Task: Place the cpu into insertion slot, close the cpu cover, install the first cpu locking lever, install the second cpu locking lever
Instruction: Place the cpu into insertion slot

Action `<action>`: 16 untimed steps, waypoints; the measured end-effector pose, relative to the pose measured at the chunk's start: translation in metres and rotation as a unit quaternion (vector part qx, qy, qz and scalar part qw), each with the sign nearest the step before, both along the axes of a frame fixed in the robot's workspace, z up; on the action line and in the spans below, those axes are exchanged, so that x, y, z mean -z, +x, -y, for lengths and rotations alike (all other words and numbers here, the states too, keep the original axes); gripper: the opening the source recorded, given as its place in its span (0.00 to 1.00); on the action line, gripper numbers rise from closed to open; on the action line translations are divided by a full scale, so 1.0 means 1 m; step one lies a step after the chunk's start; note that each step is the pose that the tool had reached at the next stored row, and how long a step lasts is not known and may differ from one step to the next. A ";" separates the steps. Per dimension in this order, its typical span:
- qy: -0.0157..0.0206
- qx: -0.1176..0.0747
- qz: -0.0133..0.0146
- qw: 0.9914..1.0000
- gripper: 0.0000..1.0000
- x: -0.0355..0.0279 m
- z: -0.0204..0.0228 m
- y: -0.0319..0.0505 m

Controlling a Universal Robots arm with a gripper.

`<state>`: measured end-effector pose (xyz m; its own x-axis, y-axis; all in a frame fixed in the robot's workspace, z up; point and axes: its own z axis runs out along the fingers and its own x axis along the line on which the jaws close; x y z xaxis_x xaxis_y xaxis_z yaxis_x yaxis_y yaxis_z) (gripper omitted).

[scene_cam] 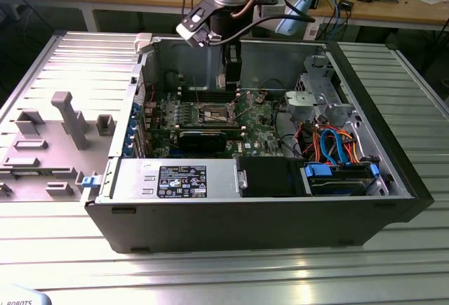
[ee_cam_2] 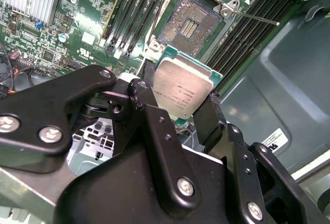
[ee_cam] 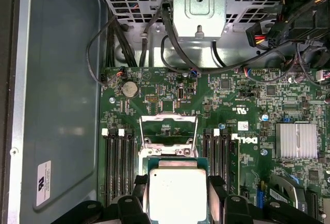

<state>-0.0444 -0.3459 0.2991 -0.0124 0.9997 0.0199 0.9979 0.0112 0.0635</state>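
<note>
We saw the gripper [ee_cam_2: 176, 106] clamped on the cpu [ee_cam_2: 183, 91], its matte black fingers [ee_cam_2: 206, 121] pressing two opposite edges of the flat square chip, which had a dull silver lid on a green base. The chip hung near the insertion slot [ee_cam_2: 193, 20], apart from it. The slot lay uncovered, a dark, finely pinned square inside a shiny metal rim on the green motherboard [ee_cam_2: 87, 23].

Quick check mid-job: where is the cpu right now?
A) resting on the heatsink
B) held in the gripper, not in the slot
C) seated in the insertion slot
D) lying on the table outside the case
B: in both wrist views the cpu sits clamped in the gripper, while the insertion slot beyond it lies open with its contacts bare.
</note>
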 end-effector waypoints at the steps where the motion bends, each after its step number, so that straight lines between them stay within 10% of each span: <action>1: 0.000 0.000 0.000 1.000 0.55 0.0001 0.0000 0.0000; 16: 0.000 0.000 0.000 1.000 0.55 0.0029 0.0000 0.0000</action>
